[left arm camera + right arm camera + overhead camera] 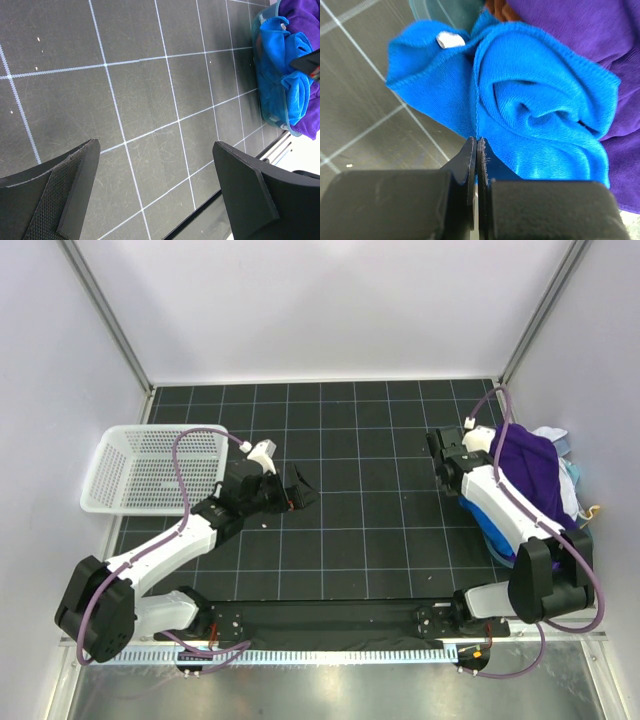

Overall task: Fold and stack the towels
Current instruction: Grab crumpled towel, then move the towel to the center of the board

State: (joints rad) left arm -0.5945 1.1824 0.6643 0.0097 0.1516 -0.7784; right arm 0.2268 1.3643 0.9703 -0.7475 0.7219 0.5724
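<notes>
You are only at the start: the blue towel (pixel 540 100) and the purple towel (pixel 580 30) lie crumpled in one heap at the right side of the table (pixel 350 540), nothing folded yet, your right gripper (pixel 477 142) pinches the blue towel's edge, and your left gripper (pixel 156 146) hangs wide open, empty.

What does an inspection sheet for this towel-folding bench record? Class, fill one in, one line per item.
Surface: black mat with white grid, a few pale specks.
Job's things: blue towel and purple towel bunched unfolded in a clear tub at the right; a white cloth behind, mostly hidden.
Clutter: white perforated basket at the left.
Grippers: left gripper open over bare mat; right gripper shut on the blue towel's hem.
Cables: purple cable looped along each arm.
Surroundings: pale walls, metal frame posts.
</notes>
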